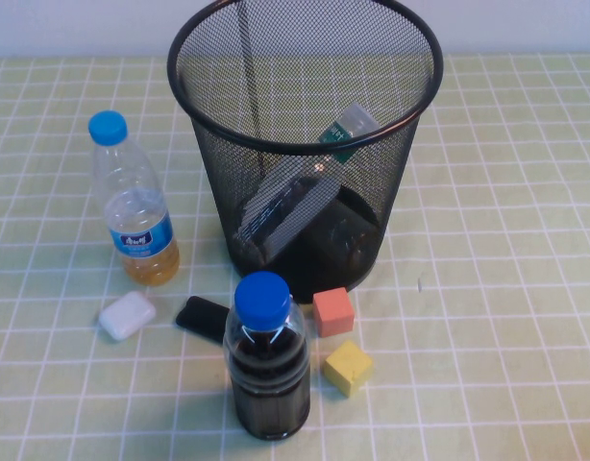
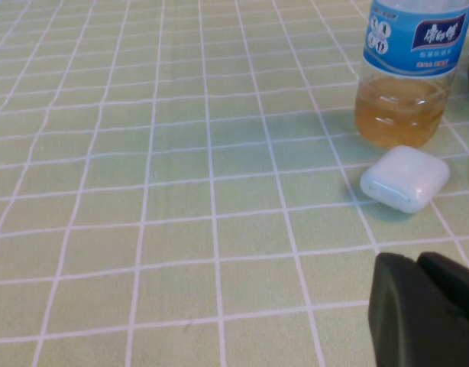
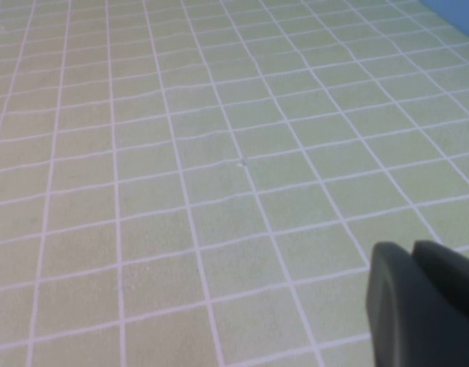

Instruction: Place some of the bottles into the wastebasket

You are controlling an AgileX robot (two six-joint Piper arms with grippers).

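From the raised camera, the wastebasket (image 1: 305, 144) stands upright at the back middle of the green checked tablecloth (image 1: 506, 288). Inside it lies an item with a green-and-white label (image 1: 345, 132), leaning against the far right of the mesh wall, with something grey and flat lower down. To the basket's left stands a tall clear bottle (image 1: 132, 206) with a blue cap and a little amber liquid. In front of the basket, nearest the camera, stands a dark bottle (image 1: 266, 360), also blue-capped. Between them lie a white case (image 1: 127, 315) and a black phone (image 1: 203, 318). An orange cube (image 1: 332, 311) sits at the basket's foot, a yellow cube (image 1: 347, 367) just in front of it. Neither arm shows here.

The left wrist camera shows the left gripper (image 2: 427, 310) low over the cloth, its dark fingers pressed together, near the white case, the amber bottle beyond.

The right wrist camera shows the right gripper (image 3: 425, 302) over bare cloth, fingers likewise together.
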